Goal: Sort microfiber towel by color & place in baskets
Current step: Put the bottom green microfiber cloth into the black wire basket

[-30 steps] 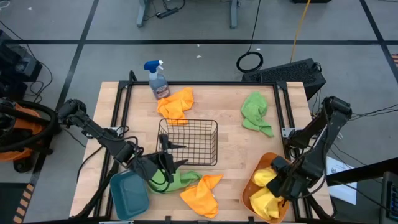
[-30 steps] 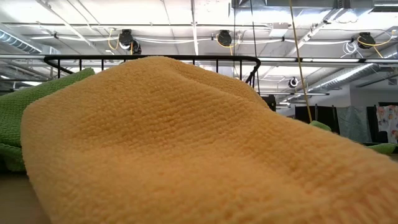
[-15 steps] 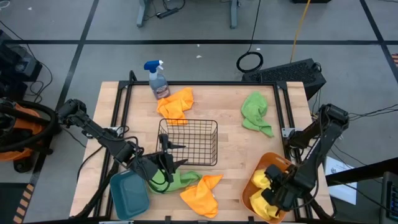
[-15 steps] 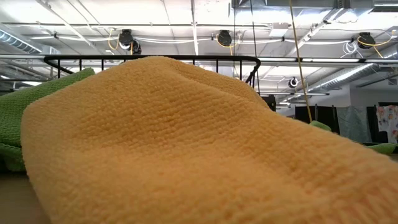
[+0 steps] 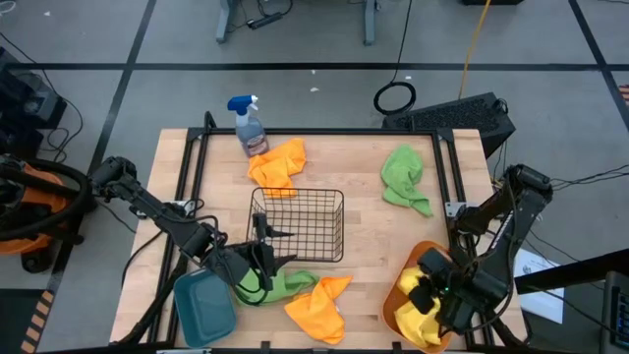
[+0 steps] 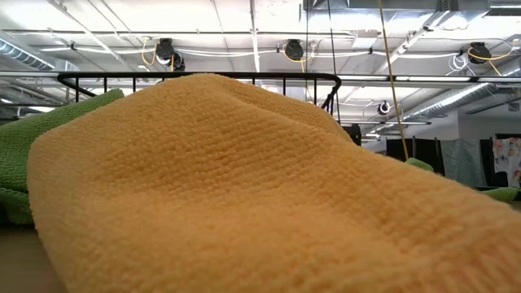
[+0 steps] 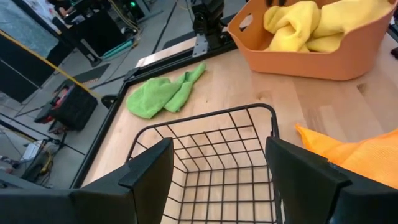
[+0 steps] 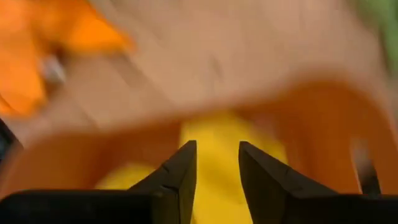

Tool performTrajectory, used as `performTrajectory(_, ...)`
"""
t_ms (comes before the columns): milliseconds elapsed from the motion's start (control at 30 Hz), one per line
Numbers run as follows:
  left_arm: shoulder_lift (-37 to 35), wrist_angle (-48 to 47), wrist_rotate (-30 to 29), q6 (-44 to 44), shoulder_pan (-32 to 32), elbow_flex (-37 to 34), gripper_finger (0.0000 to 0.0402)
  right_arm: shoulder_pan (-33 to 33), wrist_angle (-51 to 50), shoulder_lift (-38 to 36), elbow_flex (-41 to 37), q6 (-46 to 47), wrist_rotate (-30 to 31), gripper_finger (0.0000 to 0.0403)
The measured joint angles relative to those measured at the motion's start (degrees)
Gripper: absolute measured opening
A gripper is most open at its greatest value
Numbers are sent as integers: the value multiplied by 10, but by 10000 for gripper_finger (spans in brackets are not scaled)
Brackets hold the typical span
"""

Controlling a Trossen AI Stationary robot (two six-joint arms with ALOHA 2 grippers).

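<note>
In the high view the black wire basket [image 5: 297, 224] stands mid-table, the teal tub [image 5: 203, 305] at the near left and the orange tub [image 5: 408, 295], with yellow towels [image 5: 411, 317] in it, at the near right. My left gripper [image 5: 263, 258] [image 7: 217, 180] is open, above a green towel [image 5: 280, 285] just near of the wire basket [image 7: 211, 155]. My right gripper [image 5: 429, 295] [image 8: 216, 165] is open over the yellow towels [image 8: 214, 134] in the orange tub. Orange towels lie at the near edge [image 5: 319, 310] and by the far edge [image 5: 278, 162]. Another green towel [image 5: 403, 177] lies far right.
A blue-capped spray bottle [image 5: 248, 123] stands at the far left beside the orange towel. A dark frame rail [image 5: 314, 131] runs round the table. In the low view the near orange towel [image 6: 244, 187] fills the picture, with a green towel [image 6: 49, 122] at its left.
My right arm has shifted a little toward the table's middle, its gripper staying over the orange tub. The left arm and the towels on the table have kept still.
</note>
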Motion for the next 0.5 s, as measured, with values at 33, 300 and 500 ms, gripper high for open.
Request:
performTrajectory(33, 0, 0, 1, 0, 0, 0, 260, -1, 5, 3, 0, -14, 47, 109)
performTrajectory(300, 0, -17, 4, -1, 29, 0, 255, -31, 109, 4, 0, -150, 347, 100)
performTrajectory(500, 0, -86, 54, -89, 41, 0, 229, -60, 297, 28, 0, -369, 436, 100)
